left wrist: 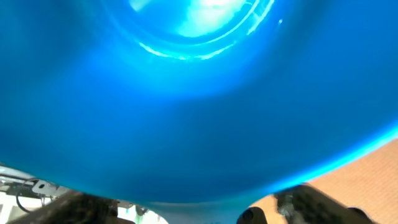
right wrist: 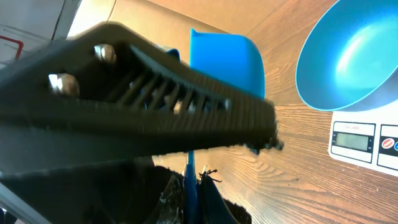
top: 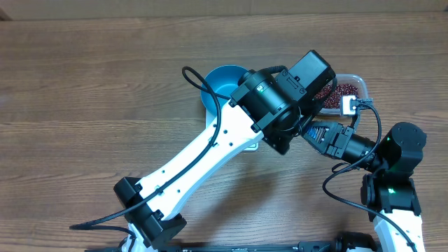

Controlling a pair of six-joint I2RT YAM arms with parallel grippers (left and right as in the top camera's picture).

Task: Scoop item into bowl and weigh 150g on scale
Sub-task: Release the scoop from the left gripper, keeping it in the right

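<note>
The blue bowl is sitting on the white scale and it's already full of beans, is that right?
Not quite. The blue bowl does sit on the white scale, but it is empty, not full: the right wrist view shows its inside bare.

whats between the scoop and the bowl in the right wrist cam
Only bare table between the scoop and the bowl, seen in the right wrist view; the scale sits under the bowl.

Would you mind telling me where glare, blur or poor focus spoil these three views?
Overhead: sharp, evenly lit, though the left arm hides most of the bowl. Left wrist: scoop too close, out of focus, white glare at top. Right wrist: near finger blurred; scoop and scale display sharper.
</note>
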